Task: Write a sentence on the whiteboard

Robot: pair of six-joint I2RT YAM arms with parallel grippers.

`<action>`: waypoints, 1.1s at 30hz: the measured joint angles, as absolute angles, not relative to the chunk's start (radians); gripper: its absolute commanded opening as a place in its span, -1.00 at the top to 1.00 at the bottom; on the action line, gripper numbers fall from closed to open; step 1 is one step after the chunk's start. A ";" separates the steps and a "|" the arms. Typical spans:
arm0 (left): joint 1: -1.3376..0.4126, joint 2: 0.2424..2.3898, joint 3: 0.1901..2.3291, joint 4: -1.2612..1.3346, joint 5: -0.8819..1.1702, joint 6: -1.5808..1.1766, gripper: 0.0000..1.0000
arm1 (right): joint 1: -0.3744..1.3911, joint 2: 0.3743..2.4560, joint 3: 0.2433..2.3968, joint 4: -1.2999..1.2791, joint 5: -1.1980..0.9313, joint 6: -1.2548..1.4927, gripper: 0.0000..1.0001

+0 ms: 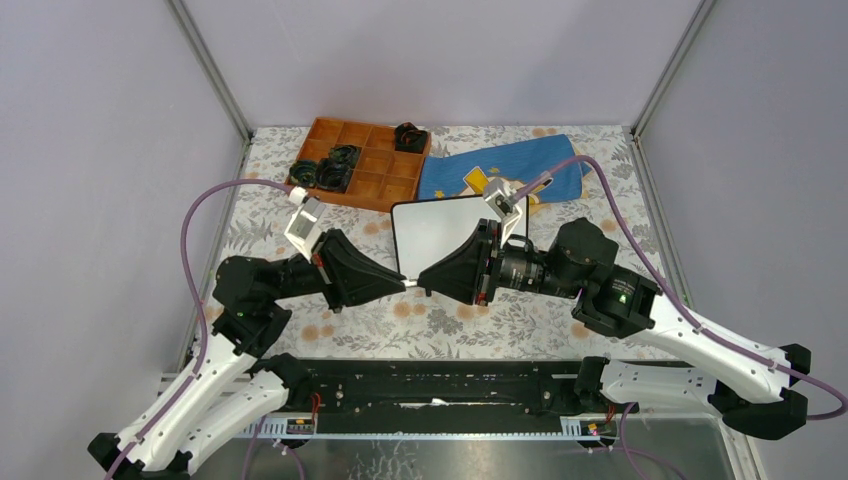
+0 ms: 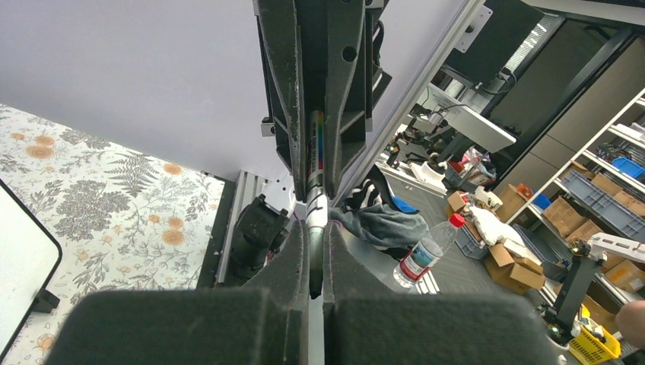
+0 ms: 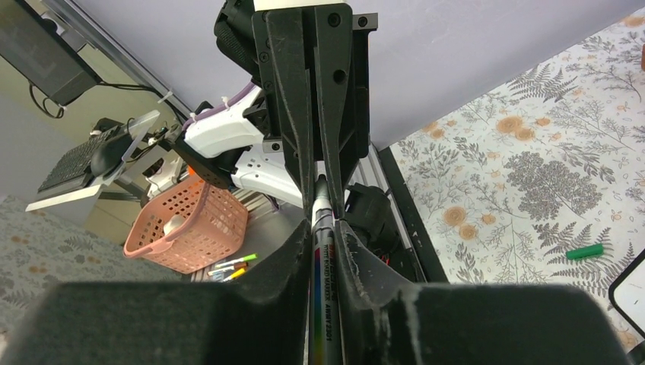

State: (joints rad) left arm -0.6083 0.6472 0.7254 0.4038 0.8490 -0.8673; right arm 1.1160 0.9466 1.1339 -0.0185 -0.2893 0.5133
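Left gripper (image 2: 316,255) and right gripper (image 3: 325,236) were both clamped on the marker (image 2: 316,152), tip to tip, just in front of the blank whiteboard (image 1: 435,225). Marker: light, stiff, slick, so I'd grip mid-barrel, firmly. Board looked light and could slide under pressure.
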 measured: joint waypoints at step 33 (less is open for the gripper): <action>-0.608 0.676 0.858 -0.176 0.162 -0.439 -0.97 | 1.119 0.815 0.976 -0.146 0.422 0.295 1.00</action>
